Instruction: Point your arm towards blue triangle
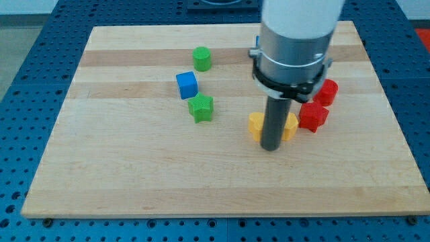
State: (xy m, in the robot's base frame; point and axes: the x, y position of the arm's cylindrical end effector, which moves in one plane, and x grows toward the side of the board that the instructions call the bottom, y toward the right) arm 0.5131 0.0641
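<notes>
Only a sliver of the blue triangle shows in the camera view; the rest is hidden behind the arm. The only other blue block I see is a blue cube (187, 85) left of centre. My tip (271, 147) is below and to the right of the centre, right in front of two yellow blocks, one (256, 125) showing to its left and one (290, 126) to its right. The blue cube is far to the tip's upper left.
A green cylinder (201, 58) sits above the blue cube and a green star (200, 107) below it. A red star (313, 115) and a red cylinder (327, 92) lie to the right of the rod. The wooden board (134, 175) rests on a blue perforated table.
</notes>
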